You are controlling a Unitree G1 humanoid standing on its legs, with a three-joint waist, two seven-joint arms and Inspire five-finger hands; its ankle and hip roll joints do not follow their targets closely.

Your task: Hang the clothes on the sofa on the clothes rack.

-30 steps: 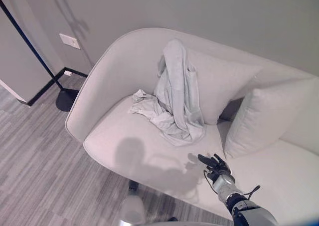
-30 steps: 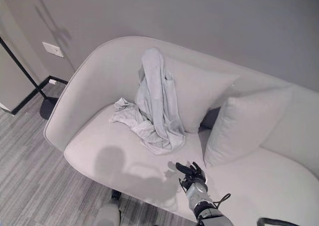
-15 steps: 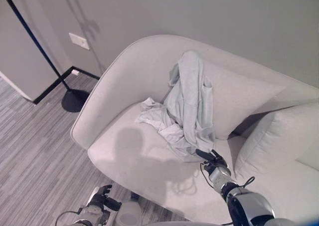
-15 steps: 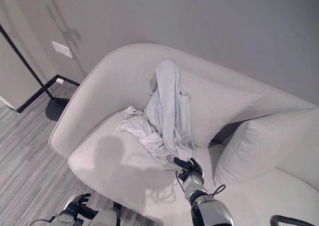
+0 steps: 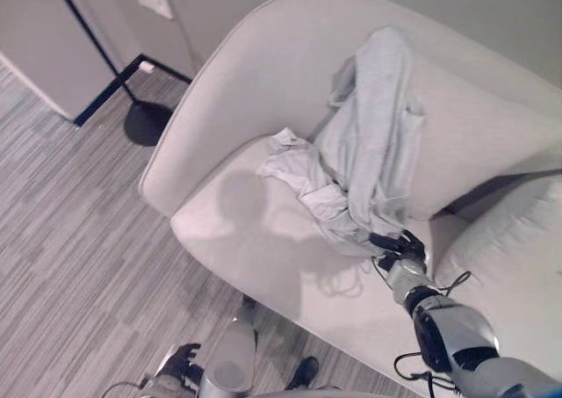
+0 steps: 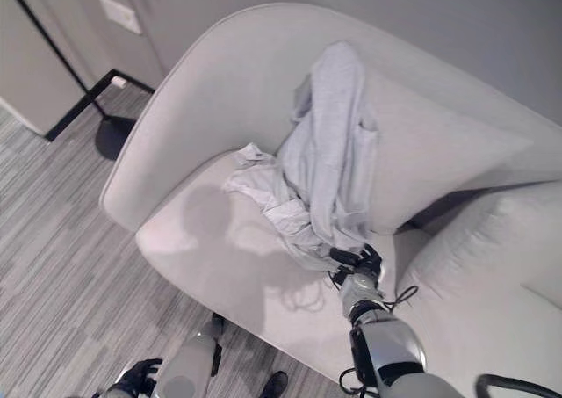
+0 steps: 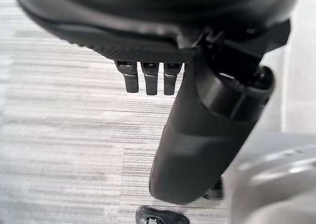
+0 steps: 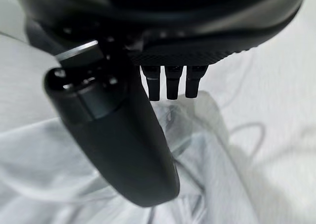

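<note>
your right hand [image 5: 400,245] is at the low hem of the garment [image 5: 369,152], on the sofa [image 5: 228,90] seat just beside the cushion [image 6: 474,240]. in the right wrist view its fingers [image 8: 170,83] are only partly bent and the thumb stands apart from them, so the hand is relaxed and holds nothing; the pale cloth lies just past the fingertips.

if you close now, you may pinch only a thin edge, and i think it can slip out when you lift. most of the garment is draped up the backrest, so a pull from the hem may drag it and leave a part behind.

your left hand [image 7: 150,78] hangs low over the floor [image 5: 61,240], fingers loose, holding nothing.

the clothes rack [image 5: 114,68] stands beyond the sofa's left end.
</note>
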